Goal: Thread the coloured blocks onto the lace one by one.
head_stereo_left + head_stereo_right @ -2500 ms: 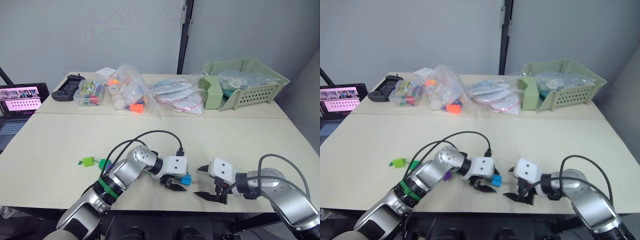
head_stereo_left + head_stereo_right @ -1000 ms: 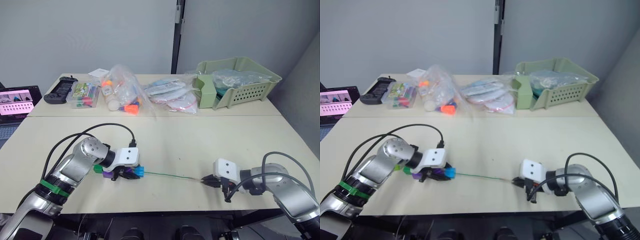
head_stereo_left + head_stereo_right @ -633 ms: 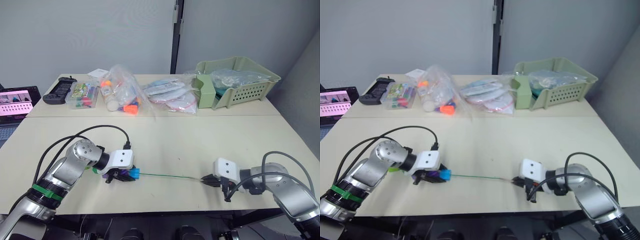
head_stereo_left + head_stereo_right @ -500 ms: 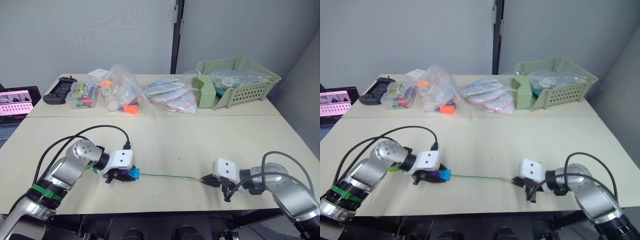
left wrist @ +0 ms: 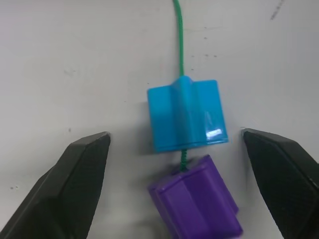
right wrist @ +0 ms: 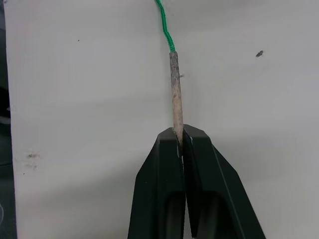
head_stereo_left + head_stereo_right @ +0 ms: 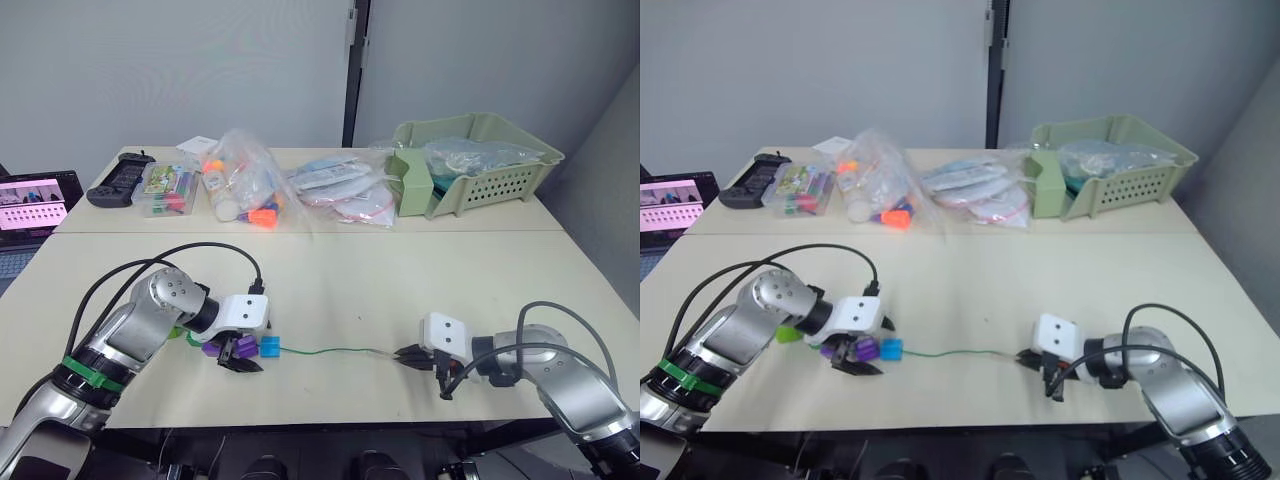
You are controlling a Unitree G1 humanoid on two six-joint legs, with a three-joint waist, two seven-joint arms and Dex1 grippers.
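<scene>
A blue cube (image 5: 187,114) and a purple cube (image 5: 197,204) sit on the green lace (image 5: 178,40), which runs through both. My left gripper (image 7: 243,357) is open, one finger on each side of the blue cube and touching neither block. A second purple cube (image 7: 213,349) and a lime green piece (image 7: 788,334) lie beside the left wrist. The lace (image 7: 335,350) trails right across the table to my right gripper (image 6: 182,134), which is shut on its pale stiff tip (image 6: 174,89).
At the back of the table stand a green basket (image 7: 480,160), clear bags of toys (image 7: 245,185), a clear box (image 7: 170,190) and a black controller (image 7: 115,178). A laptop (image 7: 30,200) sits at far left. A black cable (image 7: 200,250) loops over the left arm.
My left gripper has opened and let go of the blue cube, which now rests on the table. The lace has gone slightly slack. The right gripper has shifted a little left, still pinching the tip.
</scene>
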